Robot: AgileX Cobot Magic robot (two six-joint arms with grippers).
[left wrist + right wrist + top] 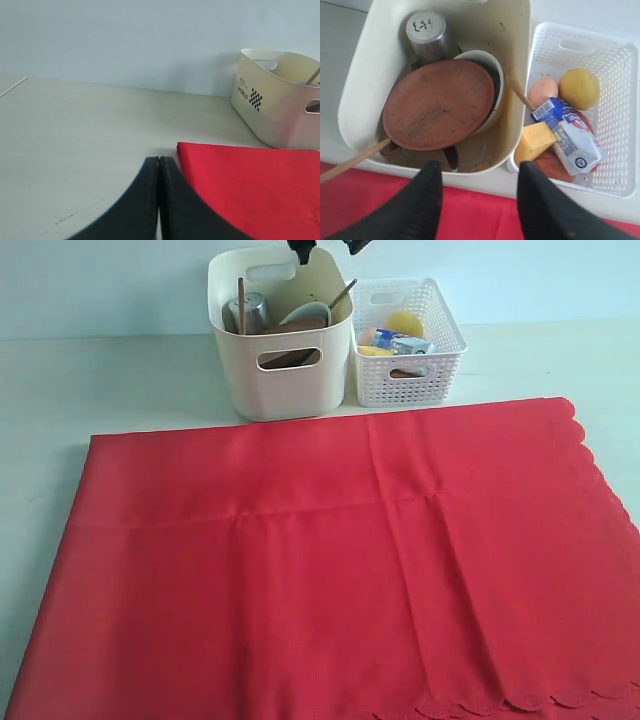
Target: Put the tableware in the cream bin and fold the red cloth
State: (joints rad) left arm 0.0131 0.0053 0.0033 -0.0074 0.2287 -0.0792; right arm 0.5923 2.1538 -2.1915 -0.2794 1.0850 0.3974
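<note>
The cream bin [285, 390] stands at the back, holding the tableware: a brown wooden plate [439, 104] leaning on the pale bowl [492, 62], a steel cup [426, 32], chopsticks [350, 164] and a dark spoon [451, 156] under the plate. The red cloth [330, 560] lies spread flat in front of the bin. My right gripper [479, 167] hangs open above the bin's near rim with nothing between its fingers; only its tip [325, 248] shows in the exterior view. My left gripper [159, 160] is shut and empty, high over the table beside the cloth's corner [182, 147].
A white lattice basket [408, 340] touches the bin's right side. It holds a lemon [579, 88], an egg [543, 91], a cheese wedge [535, 142] and a milk carton [572, 137]. Bare pale table [75, 140] lies left of the cloth.
</note>
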